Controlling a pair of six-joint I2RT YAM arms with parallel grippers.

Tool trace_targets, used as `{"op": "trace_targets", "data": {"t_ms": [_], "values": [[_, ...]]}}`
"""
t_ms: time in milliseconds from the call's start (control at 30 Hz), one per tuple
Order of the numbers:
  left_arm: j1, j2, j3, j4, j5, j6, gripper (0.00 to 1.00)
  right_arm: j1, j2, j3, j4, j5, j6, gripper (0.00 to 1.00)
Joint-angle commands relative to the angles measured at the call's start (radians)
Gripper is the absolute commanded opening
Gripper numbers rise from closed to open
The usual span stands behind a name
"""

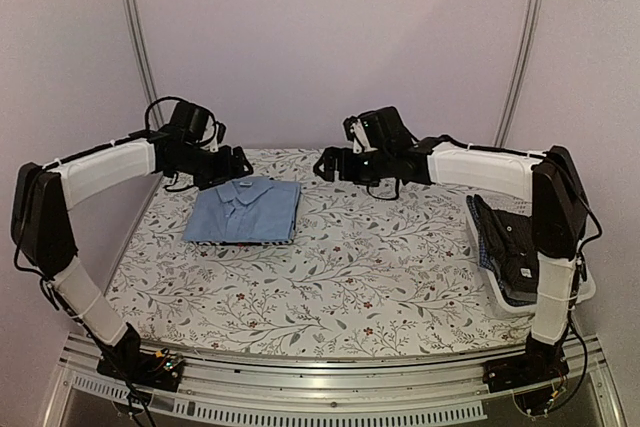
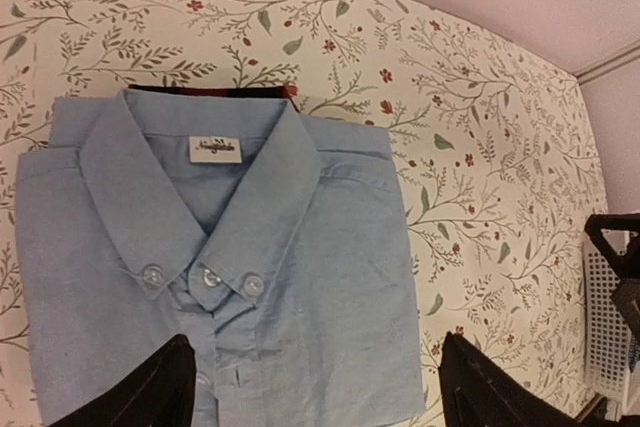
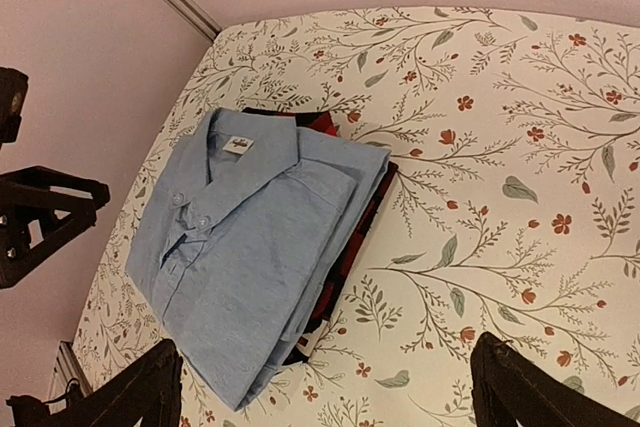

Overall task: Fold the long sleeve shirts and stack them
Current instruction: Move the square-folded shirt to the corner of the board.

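The light blue shirt [image 3: 240, 247] is covering nearly all of the red-and-black plaid shirt [image 3: 352, 242], which is peeking out only along one side and behind the collar. In the left wrist view the light blue shirt is running off the bottom edge, and the white basket [image 2: 605, 317] is being cut by the right edge. The collar label [image 2: 215, 149] is showing print too small to read. The right arm [image 1: 553, 287] is blocking part of the dark shirts [image 1: 505, 242] in the basket, their pattern being too small to tell
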Motion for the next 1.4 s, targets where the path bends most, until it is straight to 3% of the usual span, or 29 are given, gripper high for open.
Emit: {"op": "trace_targets", "data": {"t_ms": [0, 300, 567, 1367], "values": [[-0.104, -0.013, -0.073, 0.08, 0.053, -0.094, 0.84, 0.002, -0.153, -0.115, 0.039, 0.103, -0.04, 0.99], [-0.316, 0.113, -0.063, 0.154, 0.062, -0.194, 0.84, 0.0, -0.365, -0.326, 0.049, 0.201, -0.028, 0.99], [-0.403, 0.237, -0.02, 0.175, 0.042, -0.251, 0.84, -0.003, -0.456, -0.446, 0.048, 0.22, -0.004, 0.99], [-0.403, 0.446, 0.083, 0.109, -0.02, -0.203, 0.84, -0.008, -0.489, -0.51, 0.044, 0.213, -0.007, 0.99]]}}
